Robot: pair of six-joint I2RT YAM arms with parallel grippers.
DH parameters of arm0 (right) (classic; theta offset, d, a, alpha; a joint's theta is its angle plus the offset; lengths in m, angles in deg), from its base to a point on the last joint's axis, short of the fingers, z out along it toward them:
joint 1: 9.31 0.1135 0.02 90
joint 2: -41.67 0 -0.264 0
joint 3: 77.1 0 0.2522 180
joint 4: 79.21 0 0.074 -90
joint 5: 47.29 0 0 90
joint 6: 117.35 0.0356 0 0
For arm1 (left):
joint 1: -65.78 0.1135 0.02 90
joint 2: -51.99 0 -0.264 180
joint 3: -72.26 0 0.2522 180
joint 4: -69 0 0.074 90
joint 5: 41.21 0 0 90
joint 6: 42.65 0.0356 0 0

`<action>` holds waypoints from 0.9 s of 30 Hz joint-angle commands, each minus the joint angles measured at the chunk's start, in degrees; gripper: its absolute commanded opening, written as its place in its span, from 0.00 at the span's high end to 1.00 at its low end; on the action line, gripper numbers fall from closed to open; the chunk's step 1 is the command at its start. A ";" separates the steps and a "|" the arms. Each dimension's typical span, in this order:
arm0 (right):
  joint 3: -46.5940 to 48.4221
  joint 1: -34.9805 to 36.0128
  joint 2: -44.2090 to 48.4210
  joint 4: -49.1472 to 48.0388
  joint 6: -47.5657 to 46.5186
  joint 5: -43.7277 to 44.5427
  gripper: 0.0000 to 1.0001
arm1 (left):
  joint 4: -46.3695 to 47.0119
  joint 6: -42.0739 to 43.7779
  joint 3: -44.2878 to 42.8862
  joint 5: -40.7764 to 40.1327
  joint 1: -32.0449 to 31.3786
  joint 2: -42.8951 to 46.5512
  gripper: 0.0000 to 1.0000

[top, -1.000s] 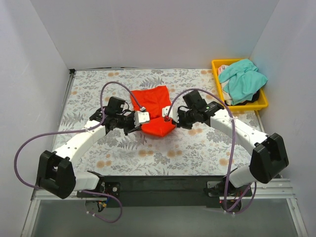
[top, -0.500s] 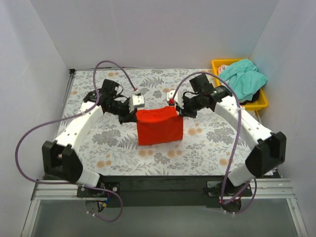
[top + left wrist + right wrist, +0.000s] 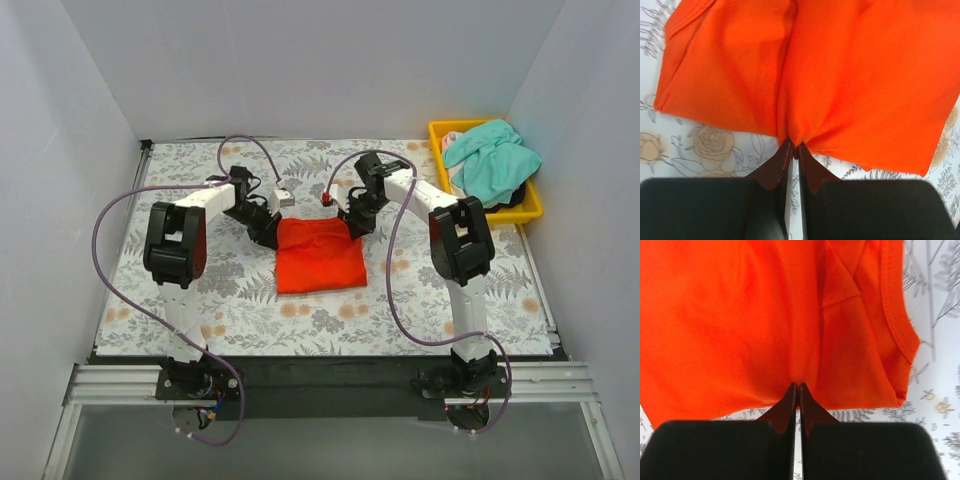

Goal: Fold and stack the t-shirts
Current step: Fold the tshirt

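Observation:
The orange-red t-shirt (image 3: pixel 318 256) lies folded into a rough rectangle in the middle of the table. My left gripper (image 3: pixel 272 233) is shut on its far left corner, pinching cloth (image 3: pixel 850 75) between the fingertips. My right gripper (image 3: pixel 354 228) is shut on its far right corner, pinching the shirt's edge (image 3: pixel 765 320). Both grippers are low, at table height. The teal-green t-shirt (image 3: pixel 492 160) lies crumpled in the yellow bin at the back right.
The yellow bin (image 3: pixel 532 209) stands at the back right against the wall, with other cloth under the teal shirt. The floral tablecloth (image 3: pixel 200 290) covers the table. White walls enclose the left, back and right sides.
Both grippers lifted the orange-red shirt, carried its held edge to the far side and lowered it. The shirt went from a bunched heap to a hanging sheet to a flat folded rectangle.

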 commanded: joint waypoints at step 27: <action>-1.55 -3.34 6.54 1.13 34.25 -26.49 0.75 | 9.60 -2.43 13.92 5.45 -10.52 23.21 0.38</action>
